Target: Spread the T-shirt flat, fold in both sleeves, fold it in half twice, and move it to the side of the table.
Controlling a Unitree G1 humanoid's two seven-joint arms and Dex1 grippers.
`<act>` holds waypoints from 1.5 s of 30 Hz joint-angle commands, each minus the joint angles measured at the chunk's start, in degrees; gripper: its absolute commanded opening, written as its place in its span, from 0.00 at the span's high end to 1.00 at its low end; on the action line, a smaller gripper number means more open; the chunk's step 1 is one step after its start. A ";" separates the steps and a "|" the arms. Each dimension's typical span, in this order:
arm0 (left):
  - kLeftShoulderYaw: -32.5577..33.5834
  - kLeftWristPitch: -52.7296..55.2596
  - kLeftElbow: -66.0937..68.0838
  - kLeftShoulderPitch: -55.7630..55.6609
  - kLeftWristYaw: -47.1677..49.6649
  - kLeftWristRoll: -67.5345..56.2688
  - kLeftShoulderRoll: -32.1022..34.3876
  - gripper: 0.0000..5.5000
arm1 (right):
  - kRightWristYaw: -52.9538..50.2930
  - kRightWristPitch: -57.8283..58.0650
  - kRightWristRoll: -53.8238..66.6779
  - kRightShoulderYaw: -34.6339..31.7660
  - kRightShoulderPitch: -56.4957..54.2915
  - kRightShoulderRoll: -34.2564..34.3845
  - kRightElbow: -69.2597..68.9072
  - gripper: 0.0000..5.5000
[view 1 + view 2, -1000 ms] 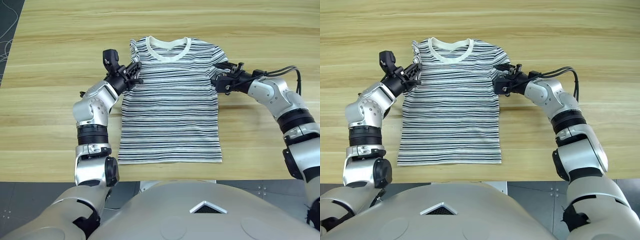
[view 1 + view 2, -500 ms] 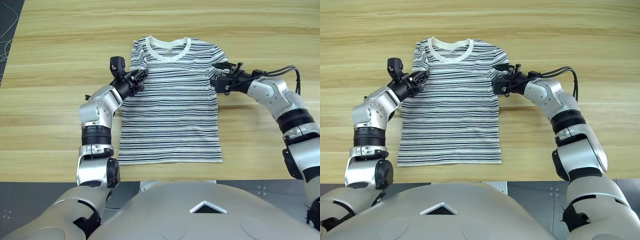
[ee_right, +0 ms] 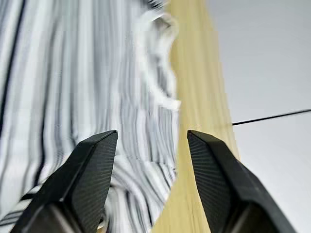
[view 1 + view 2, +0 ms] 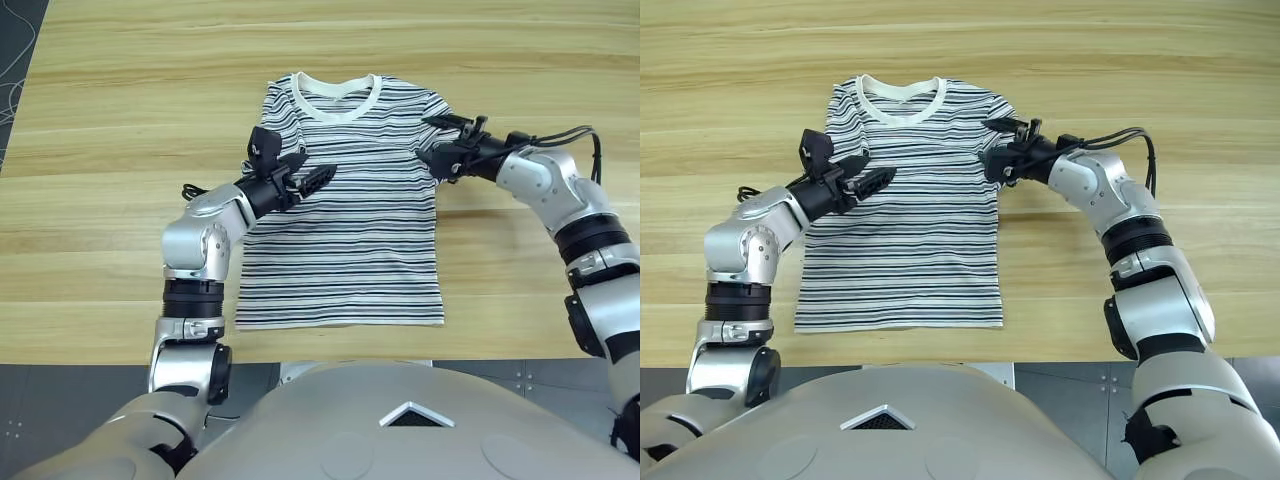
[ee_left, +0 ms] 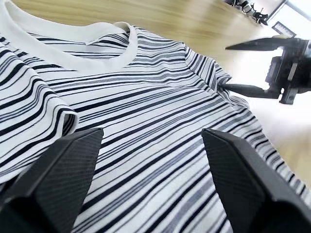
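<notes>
T-shirt [image 4: 340, 215] flat, mid surface [image 4: 120, 90] | left sleeve [image 4: 272, 100] looks folded in; right sleeve [image 4: 436, 106] not yet | left tool [image 4: 312, 180] spread above chest | right tool [image 4: 438, 142] spread at right sleeve | remaining: right sleeve, both halvings, move aside

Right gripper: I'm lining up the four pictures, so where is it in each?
Left eye view: right gripper, upper right, at the T-shirt's sleeve.
Right eye view: gripper right of centre, same sleeve.
Left wrist view: gripper far off, at the sleeve.
Right wrist view: gripper close up, open, over the T-shirt's edge.
Shared landmark: the striped T-shirt.
</notes>
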 commanded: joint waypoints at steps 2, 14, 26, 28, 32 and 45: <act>7.41 -4.90 -0.75 -1.63 -3.21 -1.58 6.24 0.32 | 20.42 13.15 28.61 -16.10 -4.45 2.35 3.64 0.52; 12.37 -5.96 7.77 -5.12 -0.34 -0.97 8.31 0.32 | 24.57 42.07 27.73 -21.20 -11.86 2.73 23.98 0.52; 13.02 -6.11 8.55 -4.58 0.60 -1.63 8.05 0.32 | 20.81 54.62 30.03 -28.47 -13.73 8.09 27.72 0.52; 13.06 -6.12 8.74 -4.62 0.66 -1.65 8.02 0.32 | 20.15 54.59 29.36 -28.43 -13.59 8.74 27.77 0.52; 13.13 -6.23 9.03 -4.44 1.04 -1.61 7.80 0.32 | 19.03 54.73 28.88 -28.55 -13.58 9.74 28.05 0.52; 12.88 -5.84 8.79 -4.30 1.52 -1.60 7.74 0.31 | 19.80 55.18 27.92 -28.59 -13.17 10.61 27.91 0.61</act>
